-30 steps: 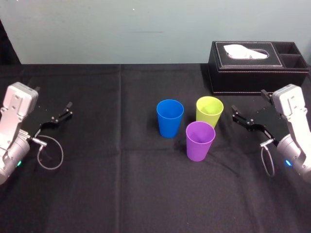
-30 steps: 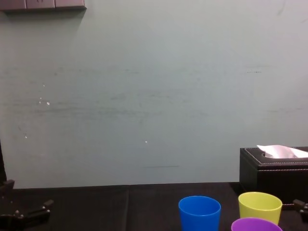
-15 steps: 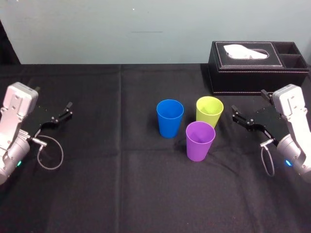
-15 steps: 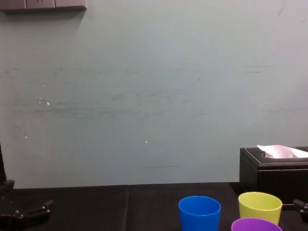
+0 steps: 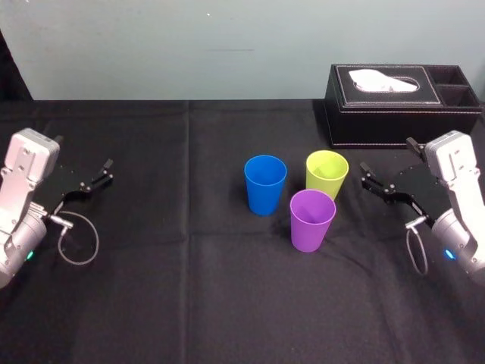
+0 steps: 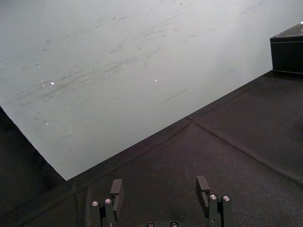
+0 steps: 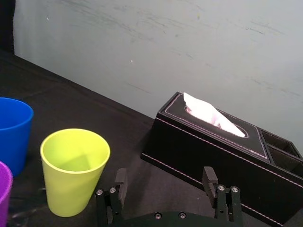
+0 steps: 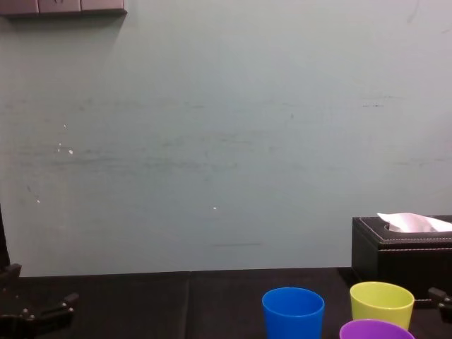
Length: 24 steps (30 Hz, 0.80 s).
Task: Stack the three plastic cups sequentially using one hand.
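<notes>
Since all three tumblers stand upright with their mouths up, any one of them can be lifted and dropped straight into another, which suits a one-handed stack. They are grouped near the middle of the desk (image 5: 189,303), which is draped in black cloth: the blue cup (image 5: 265,184) to the left, the yellow-green cup (image 5: 326,174) just beside it to the right, and the purple cup (image 5: 312,220) in front of the two, nearest the robot. From the head view the purple rim overlaps the foot of the yellow-green one, so I cannot say for sure whether they touch. None is nested yet, so the stacking has not begun. The right claw (image 5: 387,156) hovers near the yellow-green cup, between it and the black leather tissue box (image 5: 402,106), pointing toward the group; it looks the likelier one to do the work. Its fingers are spread wide, and it holds and touches nothing. The left claw (image 5: 82,152) is parked at the desk's left side, well apart from the cups, likewise spread wide and empty.
</notes>
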{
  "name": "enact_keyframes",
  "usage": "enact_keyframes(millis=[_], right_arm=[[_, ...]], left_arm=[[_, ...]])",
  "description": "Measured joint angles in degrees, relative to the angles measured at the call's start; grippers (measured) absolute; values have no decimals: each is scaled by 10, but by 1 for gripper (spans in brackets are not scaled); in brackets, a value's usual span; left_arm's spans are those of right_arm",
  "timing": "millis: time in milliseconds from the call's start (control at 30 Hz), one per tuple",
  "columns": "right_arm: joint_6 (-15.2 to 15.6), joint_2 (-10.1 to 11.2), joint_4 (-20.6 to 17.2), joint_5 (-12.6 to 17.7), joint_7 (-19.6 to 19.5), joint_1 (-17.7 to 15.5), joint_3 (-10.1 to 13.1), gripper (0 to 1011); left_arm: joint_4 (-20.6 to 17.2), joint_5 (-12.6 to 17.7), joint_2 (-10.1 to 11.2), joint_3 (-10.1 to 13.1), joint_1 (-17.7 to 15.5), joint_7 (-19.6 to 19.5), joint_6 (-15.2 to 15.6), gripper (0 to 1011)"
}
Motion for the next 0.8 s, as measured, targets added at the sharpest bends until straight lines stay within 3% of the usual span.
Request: enact_keyframes(millis=[67,200,500,800], right_arm=[[1,1,-4,0,0,-3,2,1003],[16,14,-47,8,2,-34,19,1003],[46,51,-157,41,6,-129,62,1003],[82,66,-227,46,12,-194,73,1003]], left_arm=[[0,0,0,0,0,0,0,1011],[0,0,0,0,0,0,0,1011],[0,0,0,0,0,0,0,1011],[0,0,0,0,0,0,0,1011]])
